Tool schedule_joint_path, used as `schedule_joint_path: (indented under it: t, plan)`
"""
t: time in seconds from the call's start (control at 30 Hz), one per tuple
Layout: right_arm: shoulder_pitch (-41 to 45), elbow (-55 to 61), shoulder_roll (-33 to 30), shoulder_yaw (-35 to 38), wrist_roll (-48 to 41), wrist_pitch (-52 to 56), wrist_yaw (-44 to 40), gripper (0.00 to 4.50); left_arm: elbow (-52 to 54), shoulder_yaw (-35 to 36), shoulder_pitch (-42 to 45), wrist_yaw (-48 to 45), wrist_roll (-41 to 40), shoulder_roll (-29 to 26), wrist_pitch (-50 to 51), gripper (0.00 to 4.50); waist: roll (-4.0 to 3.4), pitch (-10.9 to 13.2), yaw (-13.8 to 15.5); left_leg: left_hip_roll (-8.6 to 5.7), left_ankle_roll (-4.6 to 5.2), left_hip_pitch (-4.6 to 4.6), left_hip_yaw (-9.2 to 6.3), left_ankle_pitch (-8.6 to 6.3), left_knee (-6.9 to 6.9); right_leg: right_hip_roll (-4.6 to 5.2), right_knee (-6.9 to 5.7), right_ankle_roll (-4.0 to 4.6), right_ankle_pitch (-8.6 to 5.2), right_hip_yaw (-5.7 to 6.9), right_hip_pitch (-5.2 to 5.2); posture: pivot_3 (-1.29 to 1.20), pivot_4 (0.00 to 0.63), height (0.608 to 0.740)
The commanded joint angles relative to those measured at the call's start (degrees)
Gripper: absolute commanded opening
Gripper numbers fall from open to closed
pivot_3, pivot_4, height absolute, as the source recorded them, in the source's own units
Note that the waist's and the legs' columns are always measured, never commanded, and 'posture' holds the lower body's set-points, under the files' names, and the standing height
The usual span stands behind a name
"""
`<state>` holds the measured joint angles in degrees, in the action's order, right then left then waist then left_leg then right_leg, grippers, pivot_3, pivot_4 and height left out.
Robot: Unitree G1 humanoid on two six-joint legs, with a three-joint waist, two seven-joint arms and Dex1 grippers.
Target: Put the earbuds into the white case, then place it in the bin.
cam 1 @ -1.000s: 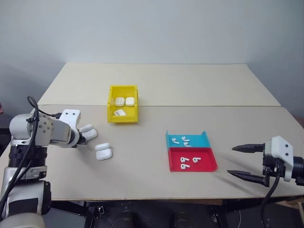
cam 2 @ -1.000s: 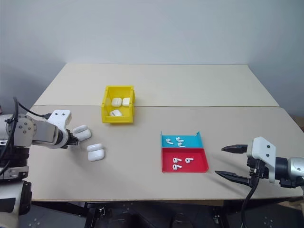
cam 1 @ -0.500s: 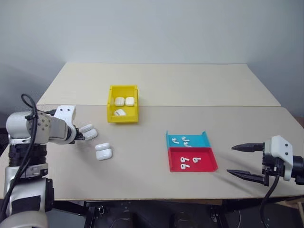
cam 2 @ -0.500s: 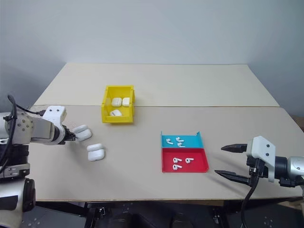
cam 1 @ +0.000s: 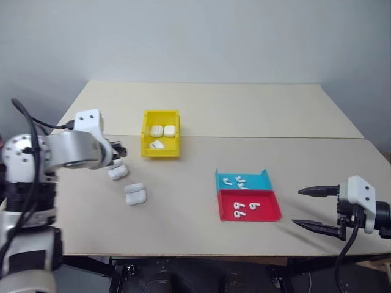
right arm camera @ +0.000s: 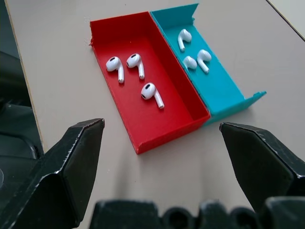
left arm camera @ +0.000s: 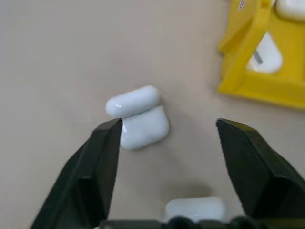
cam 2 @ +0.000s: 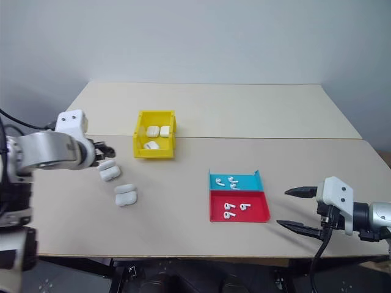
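It looks like a robot test room: a bare pale wall (cam 1: 195, 36) and a plain tan surface (cam 1: 244, 116) with small coloured trays (cam 1: 247, 194).

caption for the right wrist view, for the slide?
Open right gripper hovering before a shallow red plastic tray holding three white earbuds, beside a cyan tray holding three more.
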<state>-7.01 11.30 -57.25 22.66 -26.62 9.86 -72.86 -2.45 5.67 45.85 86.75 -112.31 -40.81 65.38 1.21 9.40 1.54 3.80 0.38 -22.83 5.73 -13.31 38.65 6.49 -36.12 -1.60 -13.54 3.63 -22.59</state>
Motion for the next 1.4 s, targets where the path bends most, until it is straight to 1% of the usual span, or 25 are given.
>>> schedule_joint_path:
  t: [0.03,0.13,0.33,0.63,0.8,0.97,1.2,1.4]
  plan:
    - [0.61,-0.05,-0.09,0.55,-0.27,-1.12,-0.51,4.5,2.0,0.97,0.78,5.75,-0.69,-0.79,-7.99,4.49,-0.01,-0.01,-0.03,0.0,-0.01,-0.01,0.0,0.0,-0.01,-0.02,0.01,0.0,0.0,0.01,0.0,0.0,0.15,0.74]
    - [0.39,-0.27,-0.18,0.92,-0.22,-1.22,-0.87,4.5,1.71,-0.03,0.11,5.75,-0.69,-0.95,-12.27,4.49,-0.02,-0.01,-0.07,-0.02,-0.01,0.01,0.1,0.01,-0.02,-0.03,0.03,0.0,-0.01,-0.03,0.0,0.0,0.15,0.74]
    - [-0.15,0.14,0.0,1.15,0.16,-0.96,-0.75,4.5,-0.18,-0.8,0.43,5.75,-0.69,-0.36,-14.64,4.49,-0.01,-0.01,0.19,-0.03,-0.01,0.04,0.42,0.01,0.0,-0.03,0.05,-0.01,-0.01,0.05,0.1,0.0,0.15,0.74]
    - [-1.24,0.97,0.28,1.03,0.18,-0.63,-0.21,4.5,-4.52,-3.44,-2.49,5.75,-0.69,0.73,-13.09,4.49,-0.01,-0.01,0.58,-0.02,-0.01,0.05,0.45,0.01,0.0,-0.04,0.05,-0.01,-0.01,0.04,0.11,0.0,0.15,0.74]
    - [-1.89,1.38,0.13,1.52,-0.08,-0.15,-0.22,4.5,-8.28,-4.98,0.37,5.75,-0.69,-0.18,-11.55,4.49,0.0,-0.01,0.64,-0.03,-0.01,0.03,0.44,0.01,0.0,-0.04,0.07,-0.02,-0.02,0.07,0.11,0.0,0.15,0.74]
    - [-2.42,1.61,0.07,1.72,-0.14,0.1,0.02,4.5,-12.4,-5.28,2.07,5.43,-0.16,0.48,-9.13,4.49,-0.01,-0.01,0.63,-0.03,-0.01,0.03,0.44,0.01,0.0,-0.03,0.08,-0.02,-0.02,0.08,0.11,0.0,0.15,0.74]
    - [-3.15,2.11,0.17,2.05,-0.33,0.25,0.31,4.5,-18.55,-4.99,4.4,0.01,7.18,1.84,-4.74,4.49,0.0,0.0,0.62,-0.04,-0.01,0.02,0.45,0.01,-0.01,-0.05,0.1,-0.03,-0.02,0.1,0.1,0.0,0.15,0.74]
    - [-3.41,2.29,0.04,2.21,-0.48,0.49,0.39,4.5,-23.44,-2.85,6.9,-6.12,15.26,4.82,-1.93,4.49,0.01,0.0,0.63,-0.05,-0.01,0.01,0.45,0.01,-0.01,-0.04,0.1,-0.04,-0.02,0.13,0.11,0.0,0.15,0.74]
